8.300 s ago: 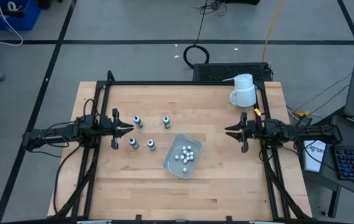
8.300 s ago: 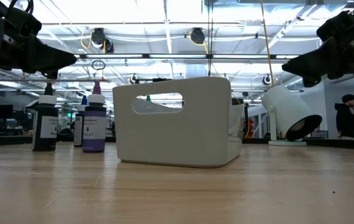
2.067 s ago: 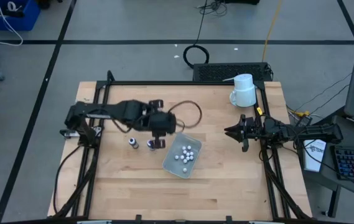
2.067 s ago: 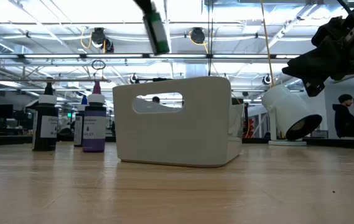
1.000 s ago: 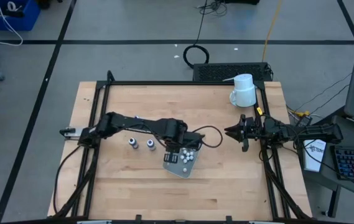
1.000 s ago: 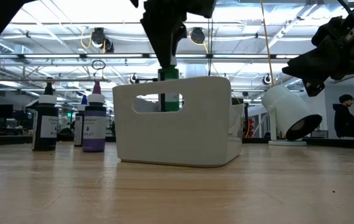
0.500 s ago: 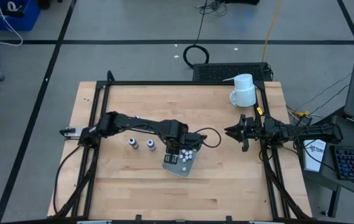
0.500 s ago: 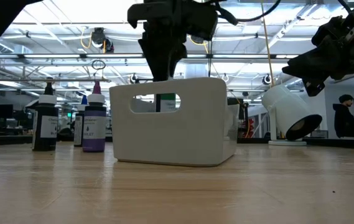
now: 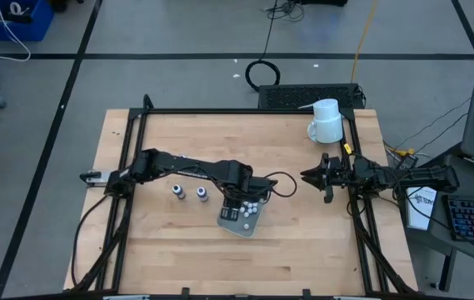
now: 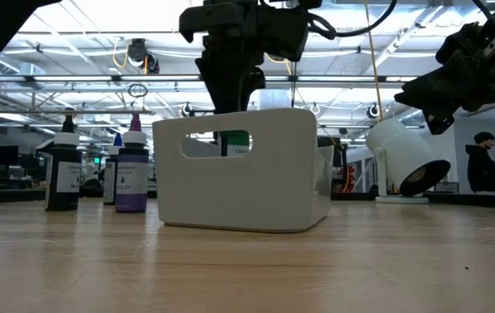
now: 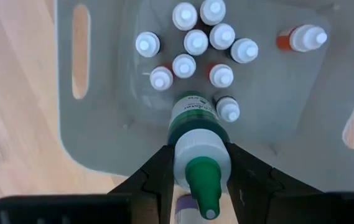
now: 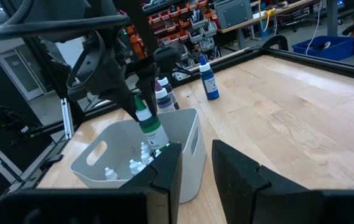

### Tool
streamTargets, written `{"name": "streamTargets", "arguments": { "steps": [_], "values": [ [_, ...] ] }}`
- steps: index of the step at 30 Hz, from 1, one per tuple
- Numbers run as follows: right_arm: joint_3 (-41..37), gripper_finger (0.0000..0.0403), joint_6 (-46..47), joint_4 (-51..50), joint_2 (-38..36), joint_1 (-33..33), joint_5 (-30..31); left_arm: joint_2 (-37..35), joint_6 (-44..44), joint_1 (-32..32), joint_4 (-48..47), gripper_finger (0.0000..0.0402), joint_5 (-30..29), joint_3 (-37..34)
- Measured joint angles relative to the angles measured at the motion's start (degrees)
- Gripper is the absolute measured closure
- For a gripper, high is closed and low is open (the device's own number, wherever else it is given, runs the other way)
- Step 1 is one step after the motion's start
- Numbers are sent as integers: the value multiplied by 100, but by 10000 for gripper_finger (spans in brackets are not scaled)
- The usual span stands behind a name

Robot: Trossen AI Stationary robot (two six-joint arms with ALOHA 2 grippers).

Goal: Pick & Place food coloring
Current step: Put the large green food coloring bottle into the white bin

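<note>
Left wrist view looks down into a pale grey bin (image 11: pixel 102 155) with slot handles in its walls. Inside stand about ten small white-capped bottles (image 11: pixel 196 42), some with orange-red bodies; one lies apart near a corner. The left gripper (image 11: pixel 200 180) has its jaws closed on a green-bodied food coloring bottle (image 11: pixel 198 134) with a white collar and green tip, lowered into the bin just beside the cluster. That bottle's label is in view but cannot be read.

From the low view, the bin (image 10: pixel 238 169) sits on the wooden surface (image 10: pixel 247 269), and the green bottle shows only through the handle slot. To one side stand more bottles: a black one (image 10: pixel 63 174) and a violet one (image 10: pixel 131 178), with a third mostly hidden between them. Their labels carry print, with BLACK and VIOLET just readable but the smaller words too small to make out. A white mug (image 10: pixel 408 156) lies on its side farther off.

High view shows two bottles (image 9: pixel 190 192) standing on the surface beside the bin, and the right gripper (image 9: pixel 313 177) hanging near the mug (image 9: pixel 326 122), its jaws parted a little and holding nothing.
</note>
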Motion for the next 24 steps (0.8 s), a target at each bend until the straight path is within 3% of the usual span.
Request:
{"name": "streamTargets", "arguments": {
  "steps": [24],
  "values": [
    [0, 325, -1, 1, 0, 0, -2, 0, 113, 24, 234, 281, 90, 0]
  ]
}}
